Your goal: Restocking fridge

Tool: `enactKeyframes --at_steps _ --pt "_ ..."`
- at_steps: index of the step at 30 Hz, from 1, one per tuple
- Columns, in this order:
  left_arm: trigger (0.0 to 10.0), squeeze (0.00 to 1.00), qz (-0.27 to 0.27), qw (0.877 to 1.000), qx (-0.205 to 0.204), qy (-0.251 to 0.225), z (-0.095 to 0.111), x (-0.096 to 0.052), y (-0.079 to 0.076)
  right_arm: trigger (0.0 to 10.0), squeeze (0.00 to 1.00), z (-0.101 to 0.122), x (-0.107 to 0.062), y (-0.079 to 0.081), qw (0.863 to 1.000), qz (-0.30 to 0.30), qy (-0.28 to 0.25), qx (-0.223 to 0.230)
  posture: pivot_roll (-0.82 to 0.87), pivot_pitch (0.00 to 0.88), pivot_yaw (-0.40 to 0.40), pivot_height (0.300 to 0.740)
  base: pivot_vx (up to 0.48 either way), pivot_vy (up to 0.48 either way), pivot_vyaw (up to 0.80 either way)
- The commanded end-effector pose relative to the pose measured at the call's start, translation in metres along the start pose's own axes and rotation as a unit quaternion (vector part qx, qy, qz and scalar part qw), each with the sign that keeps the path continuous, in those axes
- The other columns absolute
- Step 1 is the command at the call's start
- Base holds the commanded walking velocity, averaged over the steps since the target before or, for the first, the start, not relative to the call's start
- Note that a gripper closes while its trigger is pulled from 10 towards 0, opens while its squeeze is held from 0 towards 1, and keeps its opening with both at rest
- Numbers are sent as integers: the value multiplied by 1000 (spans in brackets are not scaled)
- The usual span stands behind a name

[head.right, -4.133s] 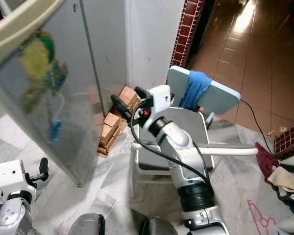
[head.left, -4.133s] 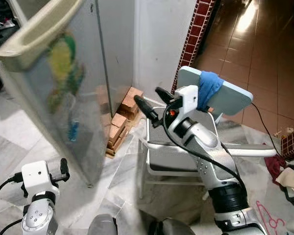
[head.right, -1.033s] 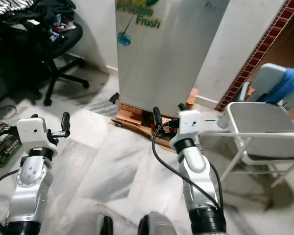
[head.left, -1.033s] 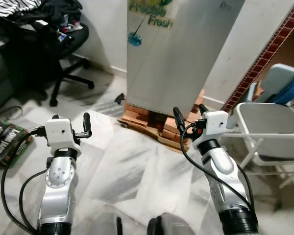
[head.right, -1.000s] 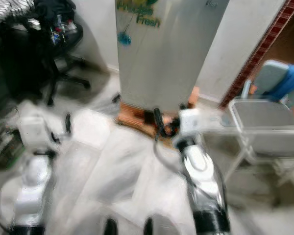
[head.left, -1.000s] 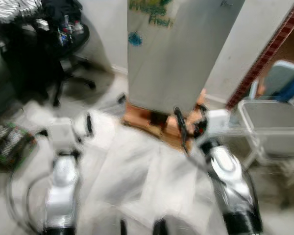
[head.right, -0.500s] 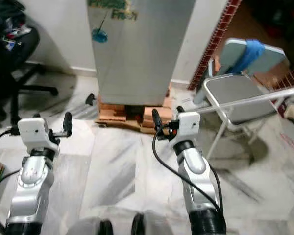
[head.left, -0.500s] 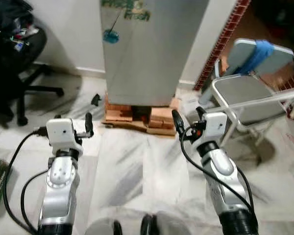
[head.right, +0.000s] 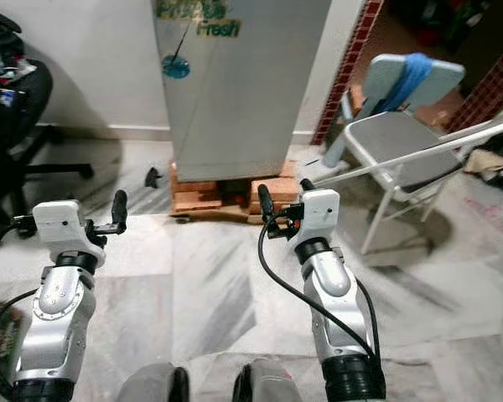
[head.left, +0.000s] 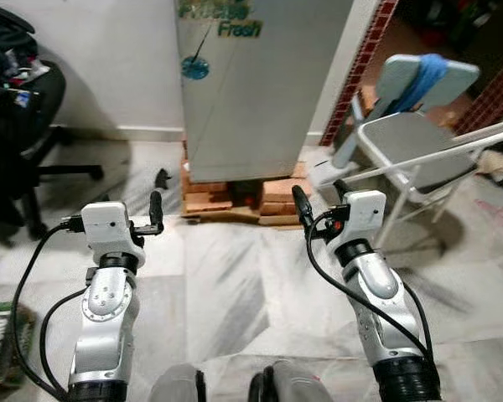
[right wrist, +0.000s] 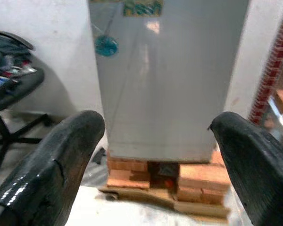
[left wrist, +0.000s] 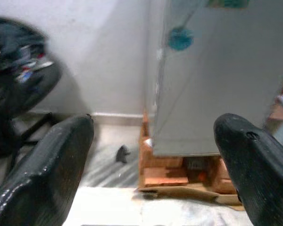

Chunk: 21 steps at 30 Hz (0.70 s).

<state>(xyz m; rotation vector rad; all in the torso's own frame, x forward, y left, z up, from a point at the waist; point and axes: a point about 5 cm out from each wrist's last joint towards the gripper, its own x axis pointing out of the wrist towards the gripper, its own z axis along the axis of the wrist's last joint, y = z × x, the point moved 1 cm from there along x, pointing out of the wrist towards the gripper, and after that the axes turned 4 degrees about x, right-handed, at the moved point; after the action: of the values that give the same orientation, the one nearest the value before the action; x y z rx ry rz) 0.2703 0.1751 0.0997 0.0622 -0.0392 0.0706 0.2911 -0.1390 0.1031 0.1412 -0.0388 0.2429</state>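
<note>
Fridge shut, raised on bricks over marble floor.

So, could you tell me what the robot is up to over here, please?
The robot stands facing a tall silver fridge with its door closed, propped on red bricks. Both arms are raised in front of it: the left gripper and right gripper are open and hold nothing, short of the fridge. A grey folding chair with a blue cloth over its back stands to the right. Nothing is being restocked yet.
</note>
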Motion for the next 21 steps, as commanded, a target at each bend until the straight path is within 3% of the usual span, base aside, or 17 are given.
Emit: enactKeyframes --at_steps 1,4,21 --pt "10000 0 -9 1000 8 -11 4 1 -1 10000 0 5 1 -2 1000 -5 -11 -3 53 90 -57 740 0 420 -712" --pt "10000 0 -12 1000 4 -9 3 1 -2 10000 0 5 1 -2 1000 -5 -12 -4 52 90 -57 740 293 381 -581" --pt "10000 0 -18 1000 1 -5 2 0 -2 10000 0 5 2 1 1000 -2 -12 -9 54 93 -58 740 328 351 0"
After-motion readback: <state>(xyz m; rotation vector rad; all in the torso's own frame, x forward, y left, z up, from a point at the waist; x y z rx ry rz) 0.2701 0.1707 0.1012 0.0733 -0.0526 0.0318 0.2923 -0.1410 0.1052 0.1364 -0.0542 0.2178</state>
